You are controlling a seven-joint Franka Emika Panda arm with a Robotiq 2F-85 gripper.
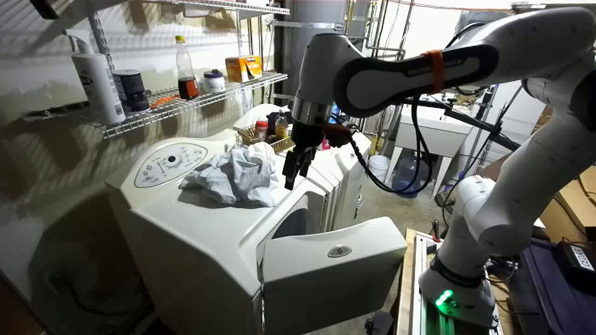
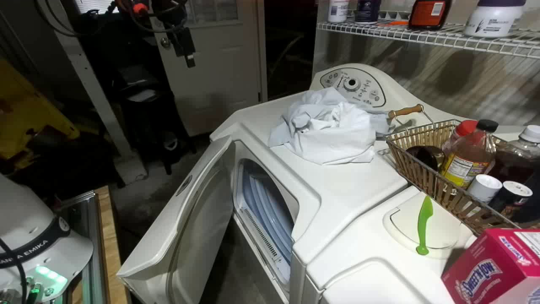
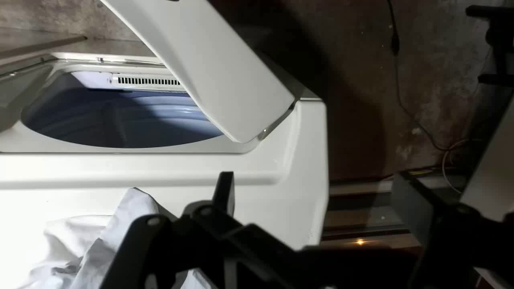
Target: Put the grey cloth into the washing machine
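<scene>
We have the washing machine (image 1: 186, 253) taking up the middle of the scene, and the robot's arm (image 1: 519, 179) reaching in over it from the front. Its door (image 1: 330, 274) is swung out and the drum (image 3: 132, 120) lies exposed, so we judge nothing needs opening first. The grey cloth (image 1: 240, 174) sits crumpled on the machine's top, back from the opening, in a loose heap with no clear long axis for us to line up with. The tool (image 1: 296, 181) hangs above the machine, apart from the cloth, its fingers (image 1: 289, 173) spread with nothing between them. What counts now: in the wrist view the cloth lies low on the left, outside the nearer finger, while the gap straddles the machine's side edge. We would shift sideways over the heap before lowering; straight down would probably miss it.
</scene>
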